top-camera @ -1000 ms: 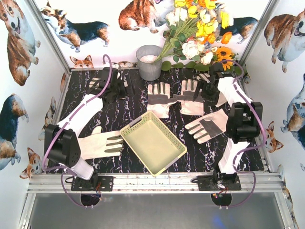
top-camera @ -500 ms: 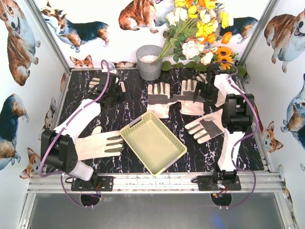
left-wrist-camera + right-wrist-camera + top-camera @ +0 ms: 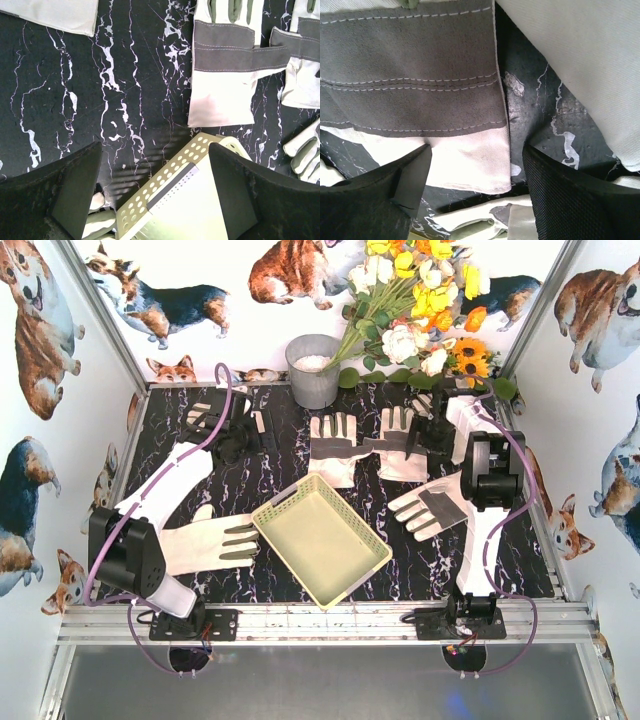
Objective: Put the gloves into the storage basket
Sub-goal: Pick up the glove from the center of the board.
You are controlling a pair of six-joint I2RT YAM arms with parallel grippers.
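Gloves (image 3: 334, 448) lying flat on table (image 3: 430, 560) around basket (image 3: 320, 540), none inside. Right gripper (image 3: 475, 165) hovering just over cuff edge of back-right glove (image 3: 420, 75), jaws spread, empty; glove running lengthwise away. Left gripper (image 3: 155, 150) gaping too, higher above table.

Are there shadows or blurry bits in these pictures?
Left wrist view: striped shadows fall on the table beside the storage basket. Right wrist view: very close, the glove in sharp focus, the right end effector dark. Top view: bright, even, sharp.
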